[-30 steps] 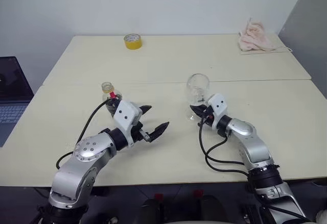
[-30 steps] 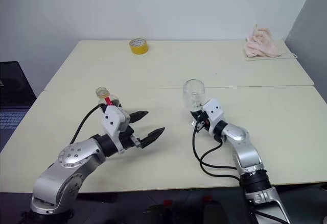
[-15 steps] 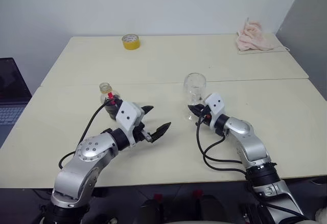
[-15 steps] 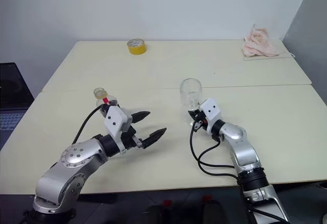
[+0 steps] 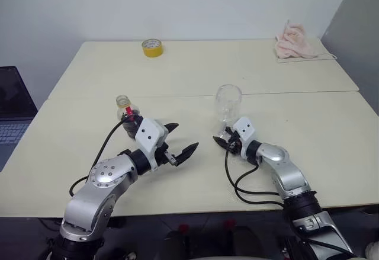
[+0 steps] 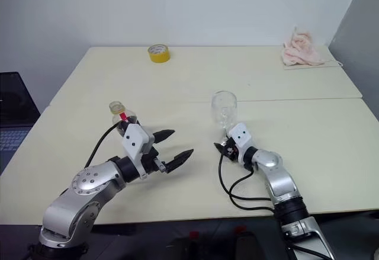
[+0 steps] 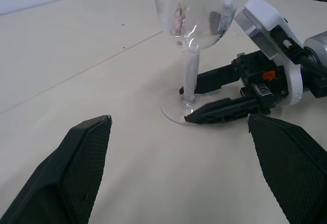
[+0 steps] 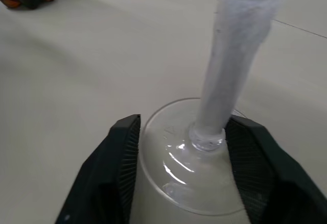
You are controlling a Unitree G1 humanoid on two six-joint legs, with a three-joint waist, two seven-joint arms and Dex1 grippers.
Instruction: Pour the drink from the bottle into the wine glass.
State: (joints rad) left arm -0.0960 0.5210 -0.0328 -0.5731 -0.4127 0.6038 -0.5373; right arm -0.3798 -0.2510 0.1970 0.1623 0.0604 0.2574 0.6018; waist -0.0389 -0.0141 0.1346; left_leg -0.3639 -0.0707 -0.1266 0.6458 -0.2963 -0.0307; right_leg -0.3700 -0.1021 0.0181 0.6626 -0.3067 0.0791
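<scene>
The glass (image 5: 228,107) stands upright and empty near the middle of the tabletop (image 5: 249,73), its foot flat on the surface. The right pincer (image 7: 204,101) lies low at the foot, its two fingers apart, one on either side of the stem; in the right wrist view the fingers (image 8: 122,163) flank the round foot without closing on the stem, and whether they touch the foot's rim I cannot tell. The left pincer (image 5: 179,141) hovers over the tabletop well apart from the glass, fingers spread wide and holding nothing, pointing toward the glass. The bottle (image 5: 127,114) stands upright just behind the left wrist, dark drink (image 5: 128,124) in its lower part, a red label at the neck. At the far edge sits a yellow tape roll (image 5: 152,47), and at the far right corner a pink cloth (image 5: 295,42). A laptop (image 5: 13,112) lies off the left side of the tabletop
</scene>
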